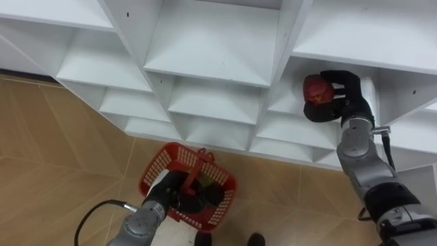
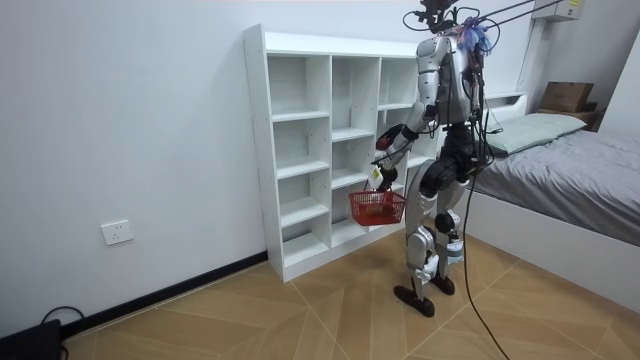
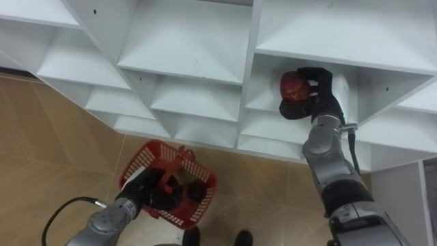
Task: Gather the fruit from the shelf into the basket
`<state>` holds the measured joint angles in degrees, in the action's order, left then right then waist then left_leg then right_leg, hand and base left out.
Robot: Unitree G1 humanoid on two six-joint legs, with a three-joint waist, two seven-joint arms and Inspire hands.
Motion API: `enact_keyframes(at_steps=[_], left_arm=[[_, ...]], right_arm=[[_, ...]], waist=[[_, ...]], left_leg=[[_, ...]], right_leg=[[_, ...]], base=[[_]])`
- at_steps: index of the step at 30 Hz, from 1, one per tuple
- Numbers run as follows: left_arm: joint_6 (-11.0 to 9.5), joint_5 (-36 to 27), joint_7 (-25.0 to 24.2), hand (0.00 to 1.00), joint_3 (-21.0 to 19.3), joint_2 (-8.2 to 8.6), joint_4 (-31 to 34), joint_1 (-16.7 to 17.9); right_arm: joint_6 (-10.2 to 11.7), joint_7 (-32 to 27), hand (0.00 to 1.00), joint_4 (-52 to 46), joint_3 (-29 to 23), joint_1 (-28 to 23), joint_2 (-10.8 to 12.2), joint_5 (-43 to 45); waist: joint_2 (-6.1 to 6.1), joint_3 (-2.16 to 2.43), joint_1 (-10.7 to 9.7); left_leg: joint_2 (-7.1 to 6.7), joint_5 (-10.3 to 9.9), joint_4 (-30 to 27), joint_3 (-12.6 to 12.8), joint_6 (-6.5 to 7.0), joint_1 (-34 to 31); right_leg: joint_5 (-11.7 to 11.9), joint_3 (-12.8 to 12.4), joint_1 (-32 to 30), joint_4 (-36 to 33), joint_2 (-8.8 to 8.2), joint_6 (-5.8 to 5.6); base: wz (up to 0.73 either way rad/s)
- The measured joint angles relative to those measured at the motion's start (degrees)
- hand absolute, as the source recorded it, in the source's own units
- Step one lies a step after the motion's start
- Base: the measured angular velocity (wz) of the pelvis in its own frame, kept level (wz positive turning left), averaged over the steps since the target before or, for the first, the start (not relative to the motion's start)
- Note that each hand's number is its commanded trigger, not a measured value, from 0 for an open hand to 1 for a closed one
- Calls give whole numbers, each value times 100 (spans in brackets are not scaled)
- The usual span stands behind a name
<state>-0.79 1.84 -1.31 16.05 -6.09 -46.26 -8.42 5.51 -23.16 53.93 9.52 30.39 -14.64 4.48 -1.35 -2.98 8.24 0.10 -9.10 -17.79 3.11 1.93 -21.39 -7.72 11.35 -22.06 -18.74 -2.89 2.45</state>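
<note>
The white closet (image 2: 256, 150) is the biggest thing here, an open grid of compartments against the wall. A bed (image 2: 570, 170) lies beyond it on the room view's right. The robot stands upright on the wooden floor (image 2: 300, 310), close in front of the closet's right-hand columns and facing into them.

A red mesh basket (image 1: 220, 202) hangs low in front of the robot, just off the closet's bottom shelves. The left hand (image 1: 179, 197) carries it, with dark fingers clenched round the handle where it arches over the basket.

The right hand (image 1: 345, 96) is raised and reaches into a compartment of the right-hand column. Its fingers are wrapped round a red fruit (image 1: 317, 89), so the fruit sits in that hand at the mouth of the compartment, not in the basket.

The next move depends on where the basket sits relative to the fruit. The basket is well below and to the robot's left, with a shelf edge and a divider between them. The fruit is on the inner, left-facing side of the palm, so it is already turned toward the basket. By my reading, the right arm should draw straight back out of the compartment first, then swing down and left.

The fruit is round, with no long axis to speak of. Its stem end seems to be covered by the fingers, so I cannot tell which way it points.
</note>
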Motion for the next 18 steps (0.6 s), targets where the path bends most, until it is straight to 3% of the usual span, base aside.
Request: enact_keyframes(at_steps=[18], left_arm=[[0, 4, 60, 100, 0, 16, 0, -5]], right_arm=[[0, 14, 100, -1, 45, 0, 18, -427]], waist=[[-3, 0, -8]], left_leg=[[-1, 1, 0, 14, 1, 13]], right_leg=[[0, -17, 1, 2, 0, 0]], base=[[0]])
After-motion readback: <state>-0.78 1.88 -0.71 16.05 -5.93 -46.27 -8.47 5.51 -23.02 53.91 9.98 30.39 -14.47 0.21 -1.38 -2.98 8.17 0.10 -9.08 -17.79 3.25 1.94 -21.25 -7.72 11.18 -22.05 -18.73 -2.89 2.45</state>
